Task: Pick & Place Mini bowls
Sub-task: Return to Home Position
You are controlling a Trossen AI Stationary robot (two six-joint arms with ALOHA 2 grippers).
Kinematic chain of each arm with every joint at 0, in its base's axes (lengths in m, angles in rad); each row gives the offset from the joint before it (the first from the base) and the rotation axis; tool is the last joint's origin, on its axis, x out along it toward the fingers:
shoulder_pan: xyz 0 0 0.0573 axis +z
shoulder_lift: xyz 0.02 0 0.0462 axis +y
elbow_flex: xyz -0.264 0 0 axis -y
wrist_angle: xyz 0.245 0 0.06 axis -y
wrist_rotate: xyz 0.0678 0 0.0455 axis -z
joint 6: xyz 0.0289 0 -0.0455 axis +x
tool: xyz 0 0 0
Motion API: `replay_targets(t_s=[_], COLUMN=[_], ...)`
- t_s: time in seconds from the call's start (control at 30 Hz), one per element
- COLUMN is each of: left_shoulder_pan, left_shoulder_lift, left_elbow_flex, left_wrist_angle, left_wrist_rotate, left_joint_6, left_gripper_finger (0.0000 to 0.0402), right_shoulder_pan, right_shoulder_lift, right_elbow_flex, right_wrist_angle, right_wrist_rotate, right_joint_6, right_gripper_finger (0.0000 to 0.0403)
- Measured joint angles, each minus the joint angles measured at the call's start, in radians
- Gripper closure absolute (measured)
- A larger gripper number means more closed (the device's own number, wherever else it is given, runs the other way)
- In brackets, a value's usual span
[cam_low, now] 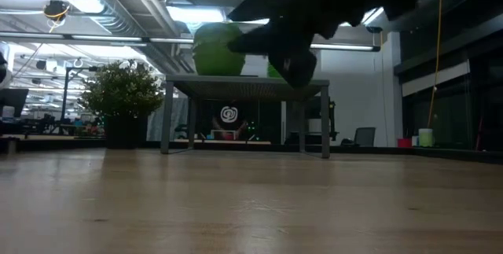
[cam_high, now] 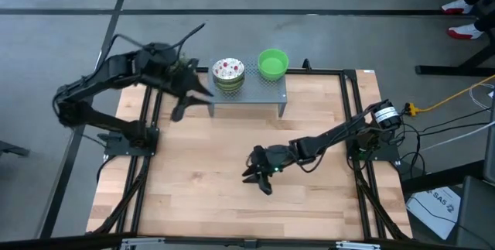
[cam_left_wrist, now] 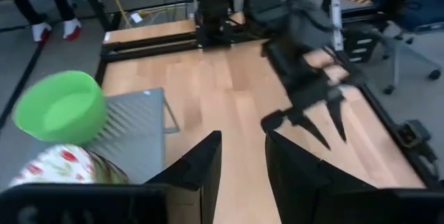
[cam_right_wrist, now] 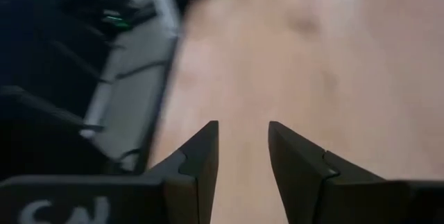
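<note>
Right, both piles are up on the grey perforated stand at the far middle of the table. The white mini bowls, the ones with the red speckle, are nested on the stand's left half. The green mini bowls are nested on its right half, close alongside with a sliver of stand between them. From here I can't count how many are in each pile.

Now the left gripper: it hangs in the air just off the stand's left end, near the speckled pile but not touching it. Its fingers are spread and there's nothing between them, just bare wood beyond.

Over to the right gripper. It's out over the middle of the table, on the near side and well apart from the stand. Its two fingers are parted too and hold nothing, with plain tabletop showing in the gap.

From table height a potted plant shows to the left of the stand. Out on the floor past the far right corner there's a person's red-and-white shoes.
</note>
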Motion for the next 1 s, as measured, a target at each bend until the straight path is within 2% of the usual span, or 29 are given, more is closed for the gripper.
replay_targets(t_s=[0.1, 0.2, 0.3, 0.57, 0.73, 1.0], left_shoulder_pan=[-0.035, -0.079, -0.126, -0.212, -0.257, -0.290], left_shoulder_lift=[-0.101, -0.209, -0.311, -0.527, -0.605, -0.645], left_elbow_flex=[-0.120, -0.244, -0.374, -0.724, -0.890, -1.063], left_wrist_angle=[0.050, 0.153, 0.254, 0.525, 0.656, 0.844], left_wrist_rotate=[-0.022, -0.033, -0.033, -0.069, -0.077, -0.082], left_joint_6=[-0.064, -0.138, -0.201, -0.374, -0.423, -0.502], left_gripper_finger=[0.0292, 0.0290, 0.0292, 0.0293, 0.0291, 0.0294], right_shoulder_pan=[0.001, 0.001, -0.002, -0.027, -0.043, -0.043], right_shoulder_lift=[-0.001, -0.002, -0.002, -0.003, -0.098, -0.399], right_elbow_flex=[-0.092, -0.199, -0.304, -0.577, -0.737, -0.927], right_wrist_angle=[0.209, 0.409, 0.614, 1.004, 1.111, 1.087], right_wrist_rotate=[-0.068, -0.088, -0.061, 0.028, 0.066, 0.084], right_joint_6=[0.002, 0.004, 0.014, 0.026, 0.028, -0.034], right_gripper_finger=[0.0276, 0.0276, 0.0276, 0.0276, 0.0276, 0.0276])
